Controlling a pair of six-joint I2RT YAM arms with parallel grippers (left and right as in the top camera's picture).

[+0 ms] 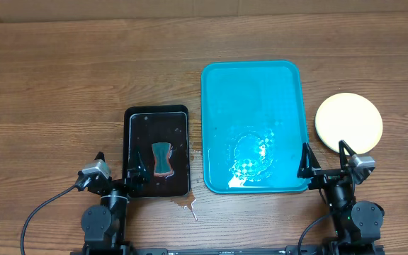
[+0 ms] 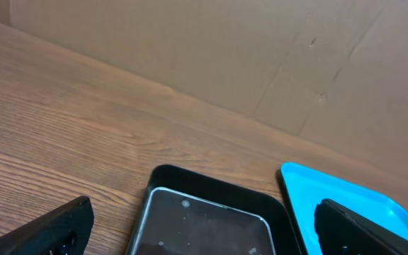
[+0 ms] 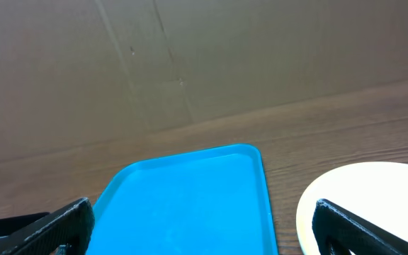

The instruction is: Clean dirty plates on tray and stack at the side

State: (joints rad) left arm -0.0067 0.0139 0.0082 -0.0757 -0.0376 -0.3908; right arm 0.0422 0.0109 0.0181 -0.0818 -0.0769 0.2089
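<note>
Soft, even light from above falls on my table, and the turquoise tray (image 1: 253,92) reads bright and saturated. White glare speckles a glistening patch at the tray's near end, the end closest to my arms. Shadows are faint, only a thin dark line along the tray's rim. The pale plate (image 1: 348,122) right of the tray is nearly washed out. The overhead view is sharp from edge to edge. In my wrist views the tray's far rim is clear, while my dark fingers (image 2: 48,230) in the bottom corners are soft and underexposed.
</note>
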